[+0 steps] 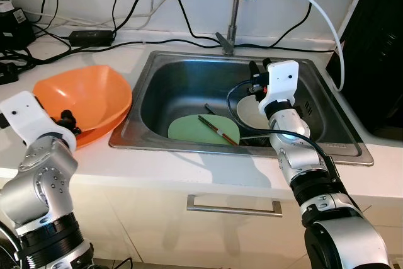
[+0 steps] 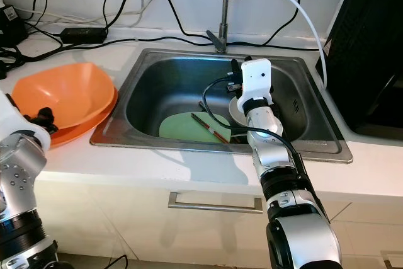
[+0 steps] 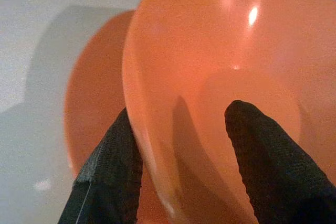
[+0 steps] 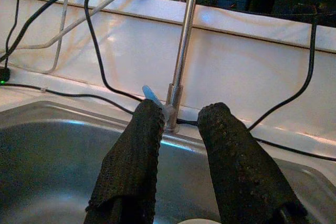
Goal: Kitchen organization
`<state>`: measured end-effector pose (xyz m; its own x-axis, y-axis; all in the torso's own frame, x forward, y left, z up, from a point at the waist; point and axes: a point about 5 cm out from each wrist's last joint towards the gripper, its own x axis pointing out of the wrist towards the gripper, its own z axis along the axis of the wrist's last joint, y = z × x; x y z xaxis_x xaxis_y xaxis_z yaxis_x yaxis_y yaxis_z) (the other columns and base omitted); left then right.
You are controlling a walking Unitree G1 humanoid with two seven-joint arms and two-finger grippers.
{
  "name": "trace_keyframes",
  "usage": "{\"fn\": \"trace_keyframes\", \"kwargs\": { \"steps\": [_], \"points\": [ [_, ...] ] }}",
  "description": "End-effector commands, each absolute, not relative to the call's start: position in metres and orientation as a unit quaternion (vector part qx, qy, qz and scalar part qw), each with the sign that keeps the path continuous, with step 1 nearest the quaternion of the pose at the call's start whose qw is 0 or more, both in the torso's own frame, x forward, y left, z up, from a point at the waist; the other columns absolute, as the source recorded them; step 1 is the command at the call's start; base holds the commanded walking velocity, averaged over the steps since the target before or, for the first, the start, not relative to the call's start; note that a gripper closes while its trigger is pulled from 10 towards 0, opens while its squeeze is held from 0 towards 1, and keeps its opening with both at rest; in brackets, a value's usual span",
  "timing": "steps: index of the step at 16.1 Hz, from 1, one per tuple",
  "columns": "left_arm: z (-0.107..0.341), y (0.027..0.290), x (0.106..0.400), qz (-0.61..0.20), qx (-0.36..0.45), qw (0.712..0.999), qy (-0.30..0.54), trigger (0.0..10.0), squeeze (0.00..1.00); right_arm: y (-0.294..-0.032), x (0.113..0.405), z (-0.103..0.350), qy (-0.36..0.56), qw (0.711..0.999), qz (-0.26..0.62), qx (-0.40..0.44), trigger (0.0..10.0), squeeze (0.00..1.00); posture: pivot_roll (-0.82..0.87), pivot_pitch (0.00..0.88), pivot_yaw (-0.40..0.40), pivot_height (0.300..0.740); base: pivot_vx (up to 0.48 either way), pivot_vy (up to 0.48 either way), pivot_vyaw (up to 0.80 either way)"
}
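- White counter (image 1: 208, 174) runs across in front of you, with a steel sink (image 1: 189, 70) set into it and a white wall behind.
- Your left claw (image 3: 184, 145) is at the near rim of an orange bowl (image 1: 88, 96) that sits on the counter, just left of the sink.
- One black finger (image 3: 113, 166) is outside the bowl's wall and the other one is inside it. The claw is open around the rim of the bowl, not yet holding it.
- That bowl is tipped up, and it rests on a second orange dish (image 3: 94, 103) that lies under it.
- Your right claw (image 4: 178, 150) is over the right side of the sink and points toward the tap (image 4: 181, 51) at the back.
- Its two fingers are a small way apart, and nothing is between them.
- On the sink floor lies a flat green plate (image 1: 201, 129). It is down and to the left of the right claw, not touching it.
- Two chopsticks (image 1: 217, 129) lie across the green plate, one red-brown and one darker.
- A white bowl (image 1: 252, 113) sits in the sink just right of the green plate, partly hidden by your right arm. You cannot tell what is in it.
- A white hose (image 1: 315, 11) comes off the tap and bends down past the right side of the sink.
- Black cables (image 1: 126, 11) and a black power box (image 1: 91, 36) lie on the counter behind the orange bowl.
- A big black box (image 2: 371, 48) stands on the counter to the right of the sink.
- A metal drawer handle (image 1: 233, 206) is on the cupboard front below the sink.
- You can read no words or labels on anything.
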<state>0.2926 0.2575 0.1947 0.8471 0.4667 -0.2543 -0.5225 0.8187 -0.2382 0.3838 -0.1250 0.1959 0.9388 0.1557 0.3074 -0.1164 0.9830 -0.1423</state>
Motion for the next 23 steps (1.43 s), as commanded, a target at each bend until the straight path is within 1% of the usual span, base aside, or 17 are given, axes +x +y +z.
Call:
{"fn": "trace_keyframes", "kwargs": {
  "steps": [1, 3, 5, 6, 7, 17, 23],
  "points": [
    [0.185, 0.241, 0.294, 0.225, -0.154, 0.955, 0.119, 10.0, 0.00, -0.124, 0.387, 0.203, -0.166, 0.981, 0.072, -0.066, 10.0, 0.00, 0.14, 0.013, -0.006, 0.740, 0.000, 0.000, 0.00],
    [0.184, 0.234, 0.294, 0.218, -0.159, 0.955, 0.120, 10.0, 0.00, -0.122, 0.387, 0.203, -0.167, 0.981, 0.074, -0.065, 10.0, 0.00, 0.14, 0.009, -0.005, 0.740, 0.000, 0.000, 0.00],
    [0.185, 0.236, 0.296, 0.223, -0.158, 0.955, 0.116, 10.0, 0.00, -0.122, 0.387, 0.203, -0.168, 0.981, 0.074, -0.065, 10.0, 0.00, 0.14, 0.007, -0.004, 0.740, 0.000, 0.000, 0.00],
    [0.186, 0.239, 0.297, 0.226, -0.156, 0.955, 0.112, 6.8, 0.00, -0.122, 0.387, 0.203, -0.168, 0.981, 0.074, -0.065, 10.0, 0.00, 0.14, 0.007, -0.003, 0.740, 0.000, 0.000, 0.00],
    [0.187, 0.240, 0.297, 0.229, -0.155, 0.955, 0.107, 0.0, 0.00, -0.123, 0.387, 0.204, -0.168, 0.981, 0.073, -0.065, 10.0, 0.00, 0.14, 0.007, -0.003, 0.740, 0.000, 0.000, 0.00],
    [0.208, 0.247, 0.301, 0.246, -0.147, 0.957, 0.050, 0.0, 0.00, -0.124, 0.388, 0.203, -0.166, 0.982, 0.068, -0.063, 10.0, 0.00, 0.14, 0.000, -0.007, 0.740, 0.000, 0.000, 0.00],
    [0.213, 0.243, 0.301, 0.246, -0.144, 0.958, 0.040, 0.0, 0.00, -0.125, 0.388, 0.203, -0.164, 0.982, 0.066, -0.064, 10.0, 0.00, 0.14, 0.002, -0.007, 0.740, 0.000, 0.000, 0.00]
  ]
}}
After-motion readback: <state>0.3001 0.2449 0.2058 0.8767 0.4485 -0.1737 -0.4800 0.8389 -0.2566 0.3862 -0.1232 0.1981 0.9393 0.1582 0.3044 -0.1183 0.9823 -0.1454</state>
